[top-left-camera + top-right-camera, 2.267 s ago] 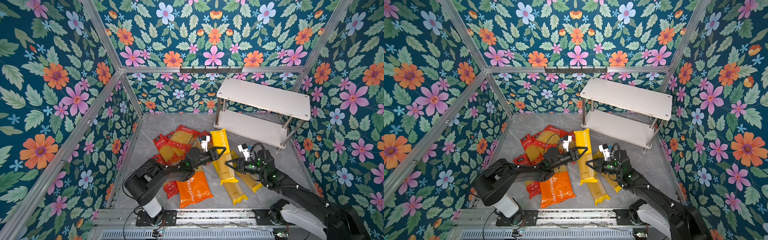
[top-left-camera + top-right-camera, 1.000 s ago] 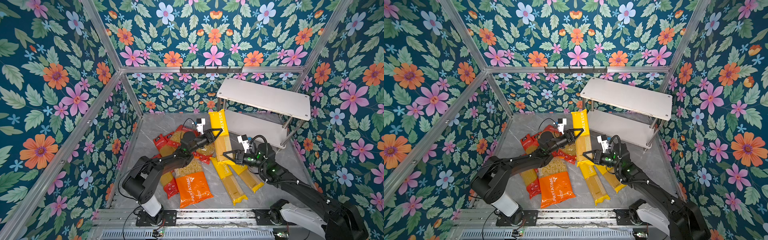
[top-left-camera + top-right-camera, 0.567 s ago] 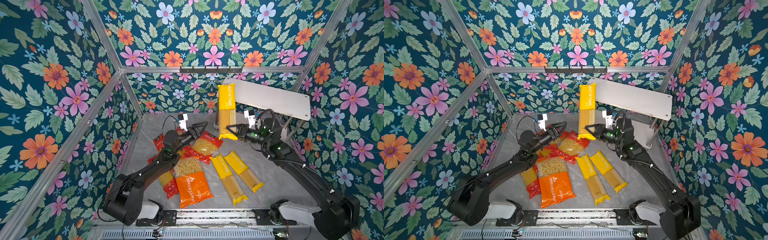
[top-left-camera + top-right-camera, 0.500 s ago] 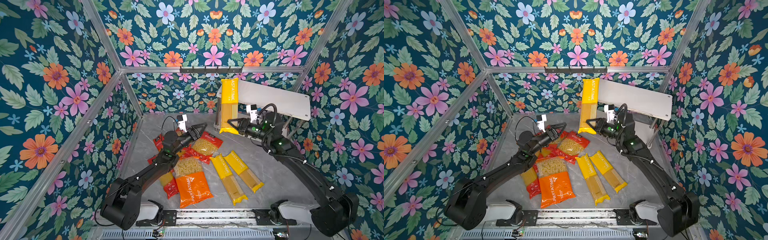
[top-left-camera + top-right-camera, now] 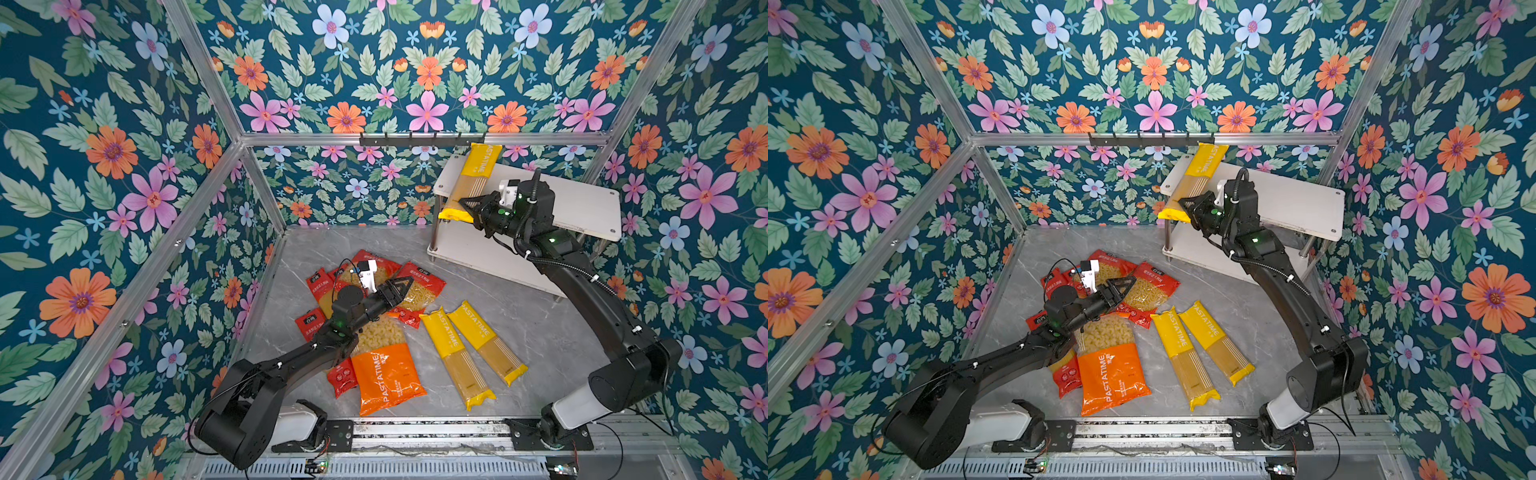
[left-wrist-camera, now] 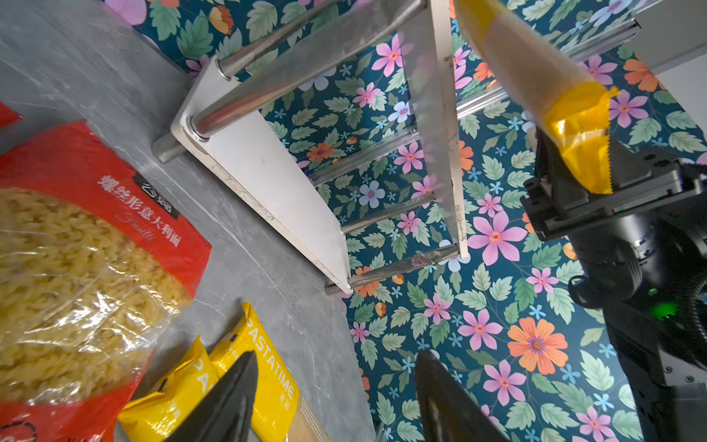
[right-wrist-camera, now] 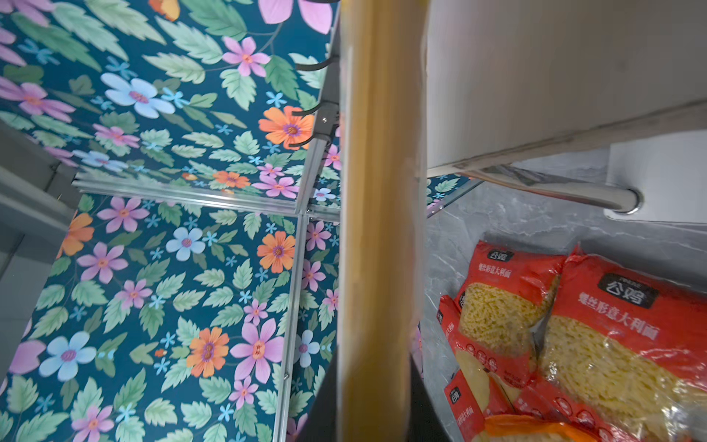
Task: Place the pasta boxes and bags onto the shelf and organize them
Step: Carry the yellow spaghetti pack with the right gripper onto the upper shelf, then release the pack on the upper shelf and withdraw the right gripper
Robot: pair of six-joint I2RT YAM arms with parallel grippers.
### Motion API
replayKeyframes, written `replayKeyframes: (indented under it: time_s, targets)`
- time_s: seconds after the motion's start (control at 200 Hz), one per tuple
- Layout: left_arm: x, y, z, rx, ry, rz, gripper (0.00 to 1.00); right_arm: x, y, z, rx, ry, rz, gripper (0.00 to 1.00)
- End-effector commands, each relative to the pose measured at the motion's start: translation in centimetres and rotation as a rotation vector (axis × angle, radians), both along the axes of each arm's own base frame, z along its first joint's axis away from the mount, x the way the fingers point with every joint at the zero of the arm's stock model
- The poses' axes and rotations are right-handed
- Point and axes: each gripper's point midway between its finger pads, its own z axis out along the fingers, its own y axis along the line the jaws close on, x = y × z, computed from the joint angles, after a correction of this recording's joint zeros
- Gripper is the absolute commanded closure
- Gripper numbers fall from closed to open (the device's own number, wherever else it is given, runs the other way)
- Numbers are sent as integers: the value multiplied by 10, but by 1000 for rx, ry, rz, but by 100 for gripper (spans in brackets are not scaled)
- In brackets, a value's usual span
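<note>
your right gripper [image 5: 464, 208] is clenched on the lower end of one yellow spaghetti pack [image 5: 473, 178]. the pack runs along the left edge of the shelf [image 5: 582, 203] top board, with the gripped end past its front left corner. the board lies open to the right. your left gripper [image 5: 405, 289] hangs released, jaws apart, over a red macaroni pack [image 5: 424, 286] on the floor [image 5: 540, 324]. the floor also holds a second red macaroni pack [image 5: 1117, 262], one orange macaroni pack [image 5: 386, 378] and two more yellow packs [image 5: 453, 353]. the red spaghetti packs [image 5: 319, 286] are partly hidden, so you cannot count them.
</note>
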Motion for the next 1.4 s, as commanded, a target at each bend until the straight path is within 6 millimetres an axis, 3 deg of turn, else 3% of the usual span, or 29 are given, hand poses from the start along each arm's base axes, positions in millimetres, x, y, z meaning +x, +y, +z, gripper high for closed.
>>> replayKeyframes:
  time_s: [0.0, 0.12, 0.145, 0.255, 0.375, 0.44, 0.645, 0.87, 0.935, 1.04, 1.2, 1.395]
  targets:
    - [0, -1, 8, -10, -40, -1, 33, 14, -5, 31, 45, -104, -51, 94]
    - [0, -3, 8, -13, -40, -5, 33, 24, -1, 33, 41, -89, -43, 94]
    - [0, -3, 6, -11, -37, -6, 33, 37, 3, 18, 28, -54, -43, 93]
    - [-1, -6, 9, -20, -40, -10, 33, 54, 7, 11, 46, -19, -40, 90]
    - [-3, -8, 10, -18, -43, -11, 33, 71, 11, 8, 36, -2, -37, 81]
    - [-4, -8, 10, -20, -43, -12, 33, 76, 11, 6, 33, 7, -26, 71]
    - [-4, -7, 6, -11, -38, -4, 33, 65, 9, -9, 41, 25, -6, 50]
    - [-4, -14, 6, -14, -39, -21, 33, 46, 9, -21, 36, 36, 33, 41]
    - [-4, -14, 6, -13, -39, -20, 33, 40, 10, -25, 35, 36, 49, 42]
    - [-5, -18, 1, -8, -31, -26, 33, 35, 12, -24, 18, 26, 70, 54]
    - [-8, -27, 1, -11, -28, -49, 33, 44, 6, -15, -4, 6, 88, 73]
    - [-9, -29, -5, 3, -18, -42, 33, 57, -5, -12, 5, 4, 85, 82]
